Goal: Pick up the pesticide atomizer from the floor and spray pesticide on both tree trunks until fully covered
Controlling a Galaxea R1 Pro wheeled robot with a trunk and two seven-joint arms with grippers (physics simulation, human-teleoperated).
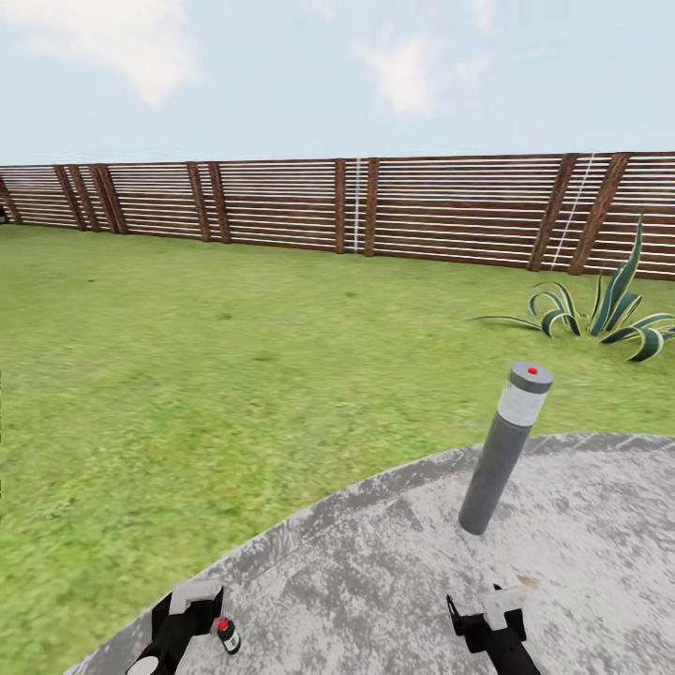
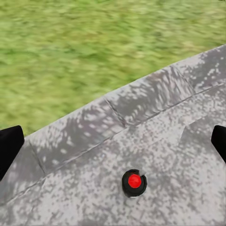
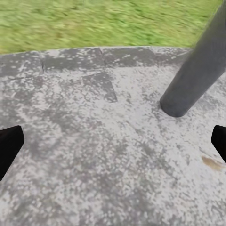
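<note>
The left gripper (image 1: 192,609) hangs with fingers spread just beside the pesticide atomizer (image 1: 228,636), standing on the grey paved circle (image 1: 375,553); the left wrist view shows its red-buttoned top (image 2: 134,181) from above. Further right, the right gripper (image 1: 487,609), likewise spread and empty, hovers near a grey bollard light (image 1: 504,450), with an agave (image 1: 609,314) before the slatted fence (image 1: 281,202).

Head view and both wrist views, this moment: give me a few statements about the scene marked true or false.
1. The pesticide atomizer stands on the grey paving. True.
2. The left gripper holds the atomizer. False: its fingers are apart, the atomizer on the ground beside it.
3. A grey post with a red top rises from the paving. True.
4. The right gripper grips the post. False: it is open, short of the post.
5. The fence is white brick. False: brown wooden slats.
</note>
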